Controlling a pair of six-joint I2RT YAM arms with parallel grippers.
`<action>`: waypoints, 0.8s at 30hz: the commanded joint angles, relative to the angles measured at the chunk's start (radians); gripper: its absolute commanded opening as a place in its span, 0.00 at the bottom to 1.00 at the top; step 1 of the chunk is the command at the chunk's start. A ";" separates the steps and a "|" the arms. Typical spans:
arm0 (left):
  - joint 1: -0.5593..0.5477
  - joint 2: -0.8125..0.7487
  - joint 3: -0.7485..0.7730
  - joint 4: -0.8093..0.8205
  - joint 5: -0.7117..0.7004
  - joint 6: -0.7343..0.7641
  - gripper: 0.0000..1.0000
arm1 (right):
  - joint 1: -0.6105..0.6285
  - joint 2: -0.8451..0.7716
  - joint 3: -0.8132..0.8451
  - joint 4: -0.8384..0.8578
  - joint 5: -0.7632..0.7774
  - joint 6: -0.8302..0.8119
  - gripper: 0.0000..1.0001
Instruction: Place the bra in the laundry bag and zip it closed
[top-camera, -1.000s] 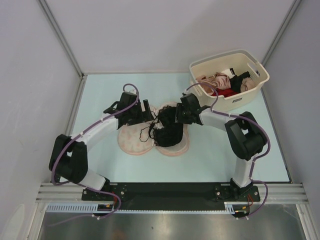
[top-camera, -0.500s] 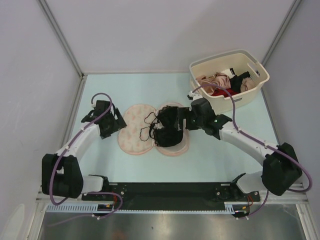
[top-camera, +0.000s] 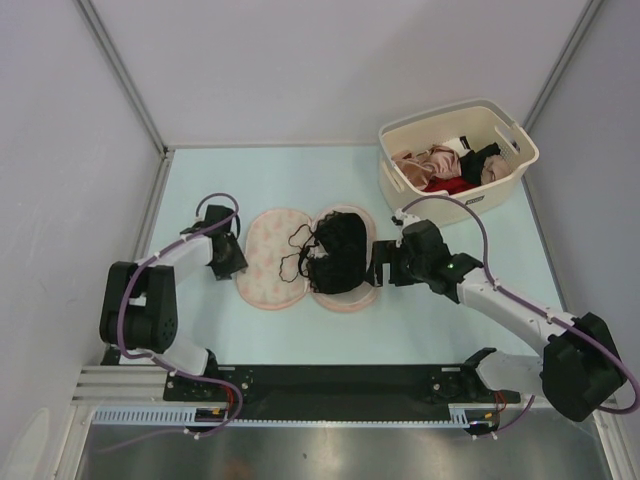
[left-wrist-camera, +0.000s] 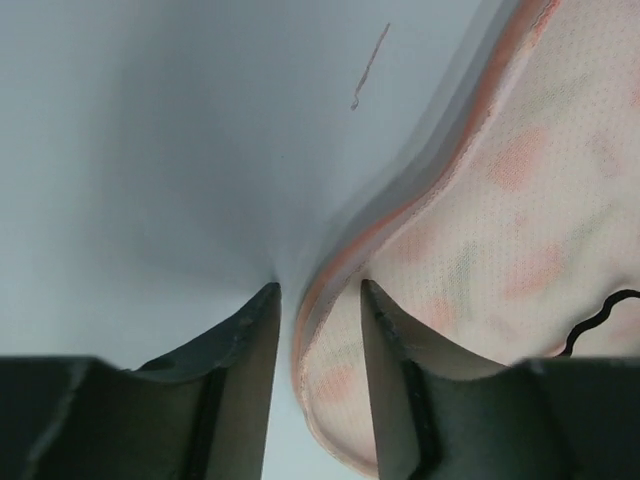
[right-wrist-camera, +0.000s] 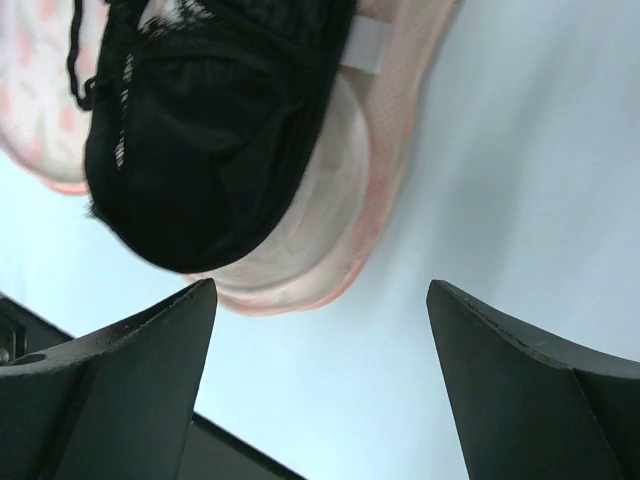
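The laundry bag (top-camera: 268, 270) lies spread open on the table, patterned half on the left. The black lacy bra (top-camera: 335, 252) rests on its right half, a thin strap trailing onto the left one. My left gripper (top-camera: 243, 258) is at the bag's left edge. In the left wrist view its jaws (left-wrist-camera: 318, 288) stand narrow on either side of the bag's orange rim (left-wrist-camera: 400, 215), with a gap still showing at the left finger. My right gripper (top-camera: 378, 262) is just right of the bag, wide open and holding nothing (right-wrist-camera: 321, 290), the bra (right-wrist-camera: 200, 130) and bag rim (right-wrist-camera: 350, 230) ahead of it.
A cream plastic basket (top-camera: 400, 128) holding pink, red and black garments (top-camera: 445, 165) stands at the back right. Grey walls close the table on the left, back and right. The arms' base rail runs along the near edge.
My left gripper drew back from over the bag to its left edge and narrowed its jaws around the rim. My right gripper opened, let go at the bra and backed off to the right.
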 joint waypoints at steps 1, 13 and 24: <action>0.006 0.080 -0.010 0.046 0.029 -0.021 0.34 | -0.044 0.000 -0.005 0.055 -0.003 -0.002 0.91; -0.275 -0.244 0.160 -0.145 -0.201 -0.007 0.00 | -0.088 0.223 -0.021 0.236 -0.149 0.026 0.69; -0.650 -0.315 0.361 -0.241 -0.270 -0.101 0.00 | -0.088 0.390 -0.039 0.345 -0.140 0.063 0.44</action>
